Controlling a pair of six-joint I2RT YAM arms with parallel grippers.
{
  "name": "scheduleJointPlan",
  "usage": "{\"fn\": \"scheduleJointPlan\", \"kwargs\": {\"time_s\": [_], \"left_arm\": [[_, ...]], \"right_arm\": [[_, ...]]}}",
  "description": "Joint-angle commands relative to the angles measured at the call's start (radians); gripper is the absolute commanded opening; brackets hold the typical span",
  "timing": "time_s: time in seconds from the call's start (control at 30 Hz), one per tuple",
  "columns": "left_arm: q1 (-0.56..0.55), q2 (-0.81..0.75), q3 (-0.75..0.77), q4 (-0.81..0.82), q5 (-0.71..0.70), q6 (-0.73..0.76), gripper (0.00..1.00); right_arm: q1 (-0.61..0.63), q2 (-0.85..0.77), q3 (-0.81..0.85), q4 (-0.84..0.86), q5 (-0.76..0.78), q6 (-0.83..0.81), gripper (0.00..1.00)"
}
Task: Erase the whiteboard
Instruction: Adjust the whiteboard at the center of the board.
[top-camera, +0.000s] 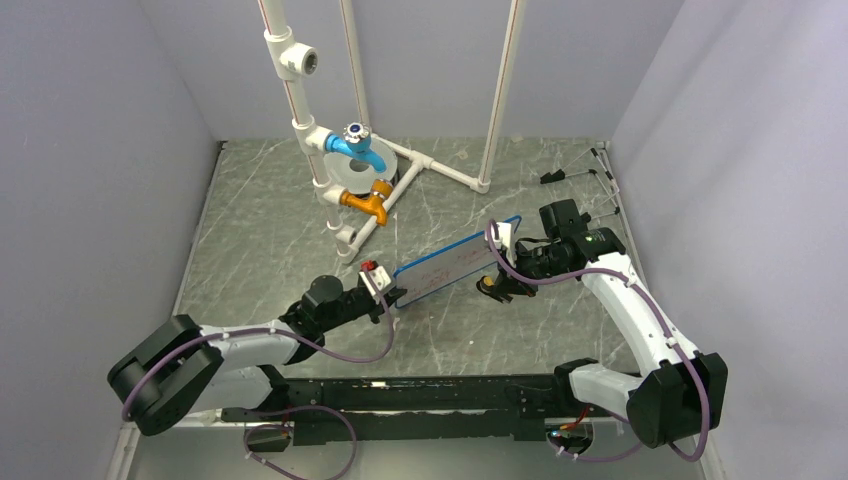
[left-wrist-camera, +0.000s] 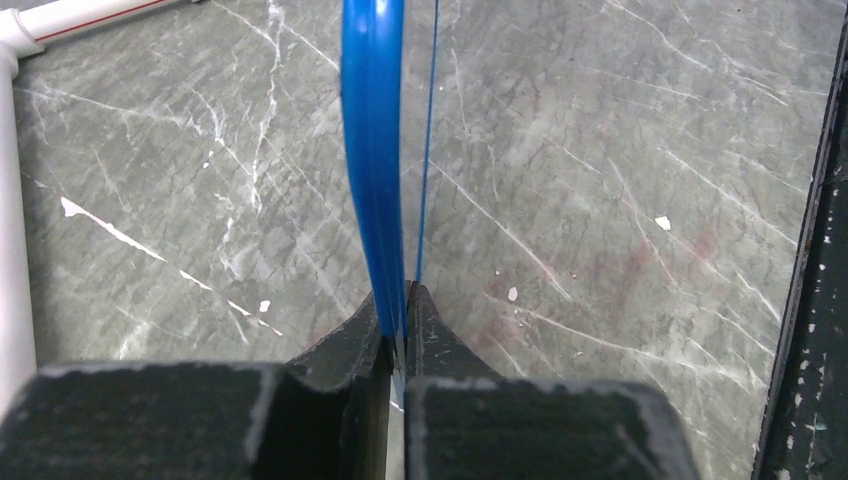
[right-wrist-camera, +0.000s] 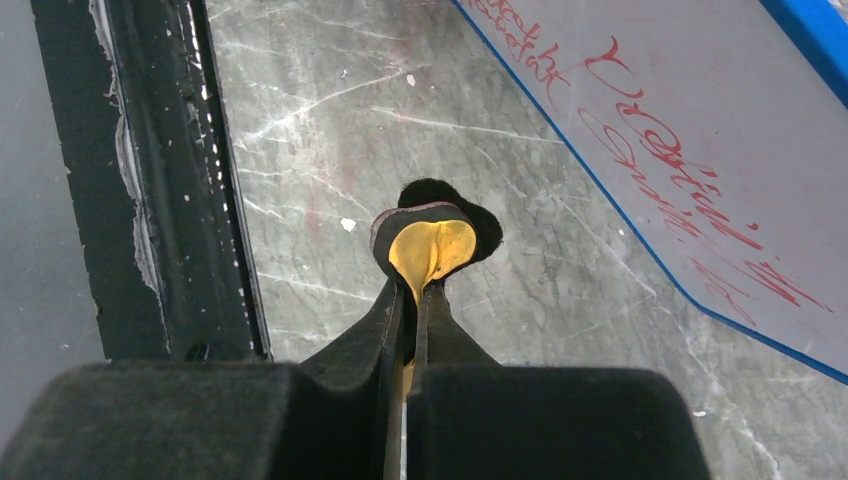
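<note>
It looked like a robotics lab cell: plain pale walls (top-camera: 90, 150) boxed in a grey marbled table (top-camera: 260, 240), a left arm (top-camera: 245, 345) and right arm (top-camera: 640, 315) sat on a black rail (top-camera: 430, 392) at its near edge, and a white pipe rig (top-camera: 303, 125) with a blue tap (top-camera: 358, 148) stood behind.

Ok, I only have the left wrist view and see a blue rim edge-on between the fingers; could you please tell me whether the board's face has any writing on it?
Observer: Yes, the right wrist view shows red handwriting across the face of the whiteboard.
Operator: Thank you. What is the other arm holding?
Observer: The right gripper is shut on a small yellow-and-black eraser.
Operator: Is it touching the board?
Observer: No, it is apart from the board, and the table shows between them.
</note>
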Motion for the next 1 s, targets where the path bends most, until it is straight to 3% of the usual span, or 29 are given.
{"fn": "scheduleJointPlan", "kwargs": {"time_s": [0.0, 0.1, 0.4, 0.67, 0.97], "left_arm": [[-0.001, 0.051, -0.014, 0.142, -0.005, 0.027, 0.12], [0.0, 0.064, 0.0, 0.156, 0.009, 0.017, 0.2], [-0.001, 0.061, 0.041, 0.165, 0.047, -0.008, 0.31], [-0.001, -0.021, 0.106, 0.029, 0.074, -0.048, 0.33], [0.0, 0.003, 0.183, -0.064, 0.116, -0.119, 0.28]], "right_arm": [[-0.005, 0.0, 0.005, -0.013, -0.029, -0.039, 0.0], [-0.005, -0.003, 0.003, -0.013, -0.036, -0.037, 0.0], [-0.005, -0.001, 0.0, -0.015, -0.042, -0.039, 0.0], [-0.006, 0.001, 0.001, -0.017, -0.043, -0.04, 0.0], [-0.005, -0.001, 0.004, -0.023, -0.047, -0.043, 0.0]]}}
